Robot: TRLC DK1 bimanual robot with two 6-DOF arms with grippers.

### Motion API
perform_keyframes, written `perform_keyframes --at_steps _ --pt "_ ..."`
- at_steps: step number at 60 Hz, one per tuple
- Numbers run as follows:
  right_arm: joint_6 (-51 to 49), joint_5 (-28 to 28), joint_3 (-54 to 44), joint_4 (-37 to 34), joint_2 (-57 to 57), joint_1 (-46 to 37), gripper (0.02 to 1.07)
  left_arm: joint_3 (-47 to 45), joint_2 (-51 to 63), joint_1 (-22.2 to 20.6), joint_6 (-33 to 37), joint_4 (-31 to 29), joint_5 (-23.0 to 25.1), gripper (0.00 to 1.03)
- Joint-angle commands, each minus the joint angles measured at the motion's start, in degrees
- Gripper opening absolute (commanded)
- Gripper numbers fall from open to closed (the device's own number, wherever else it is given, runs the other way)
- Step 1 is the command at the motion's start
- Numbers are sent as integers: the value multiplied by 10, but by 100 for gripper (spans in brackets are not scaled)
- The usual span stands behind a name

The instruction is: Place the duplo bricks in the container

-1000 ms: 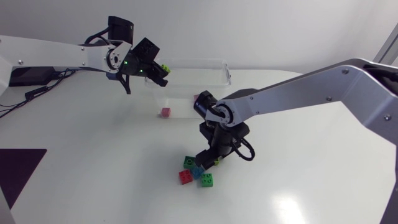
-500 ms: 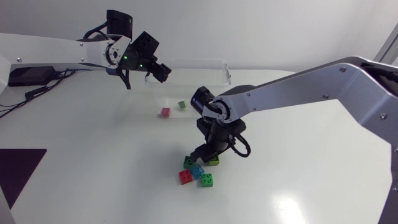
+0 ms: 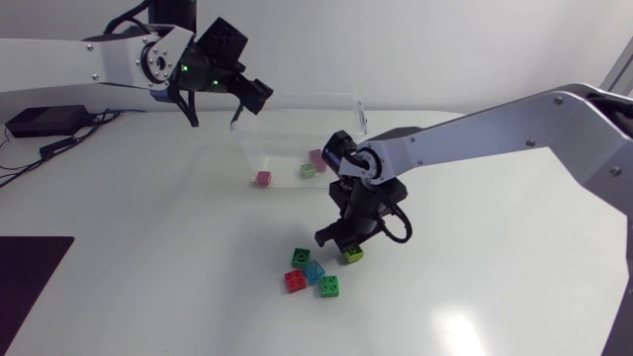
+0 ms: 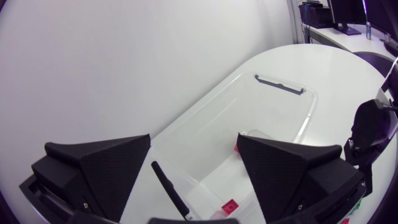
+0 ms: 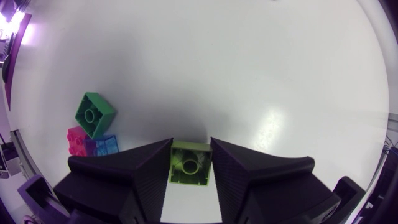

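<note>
Right pincer (image 3: 341,240) is down low at the worktop (image 3: 148,257), its two fingers pressed against either side of the lime brick (image 5: 191,163), so that one is gripped, though I can't tell whether it has cleared the surface. Over at the clear container (image 3: 316,96), the left pincer (image 4: 194,138) hangs above the near end with its fingers spread wide and nothing between them. Inside the clear walls I count three: a pink brick (image 3: 263,179), a pale green brick (image 3: 308,170) and a second pink brick (image 3: 317,157) just beyond it. That's the done part, by my reckoning. Left to go: the lime one in hand, well apart from the container, plus a tight cluster just beside the right pincer, made up of the dark green brick (image 3: 301,258), blue brick (image 3: 314,272), red brick (image 3: 295,282) and bright green brick (image 3: 329,286). So call it under halfway, with five to carry across.
</note>
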Motion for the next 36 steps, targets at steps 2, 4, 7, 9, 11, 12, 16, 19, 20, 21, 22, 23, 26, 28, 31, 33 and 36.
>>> perform_keyframes --at_steps 2,4,7,9,11,12,16,19,20,21,22,23,26,28,31,33,36 --pt "3 10 2 -11 -52 -13 31 -36 -43 1 -6 -35 7 98" --pt "0 15 10 -18 -63 -18 31 -51 -60 1 -1 -44 22 98" --pt "-6 16 21 -23 -78 -27 31 -66 -77 1 6 -56 29 98" --pt "-10 15 31 -27 -88 -32 31 -76 -90 0 16 -77 37 98" --pt "-13 17 39 -27 -96 -36 31 -89 -102 -2 23 -87 42 98" --pt "-15 18 44 -28 -101 -40 31 -97 -108 -2 24 -89 44 98" --pt "-19 19 67 -33 -114 -48 31 -131 -136 -10 45 -103 53 98" --pt "-22 25 86 -33 -120 -50 31 -157 -153 -13 55 -112 58 98" --pt "-24 28 91 -33 -121 -50 31 -166 -159 -15 57 -114 60 98" --pt "-24 29 98 -33 -121 -51 31 -176 -165 -19 62 -118 62 98" --pt "-24 30 102 -33 -122 -51 31 -182 -168 -23 67 -120 62 98" --pt "-24 30 110 -33 -122 -51 31 -193 -173 -26 73 -124 63 98" --pt "-24 35 132 -32 -122 -53 31 -218 -185 -33 83 -130 63 98" --pt "-24 40 144 -31 -120 -54 31 -235 -193 -43 94 -138 63 98" --pt "-26 40 166 -31 -115 -55 31 -260 -200 -53 105 -143 63 98" --pt "-27 42 179 -31 -111 -57 31 -278 -206 -59 112 -144 63 98" --pt "-29 46 199 -31 -103 -57 31 -300 -210 -68 119 -144 63 98"
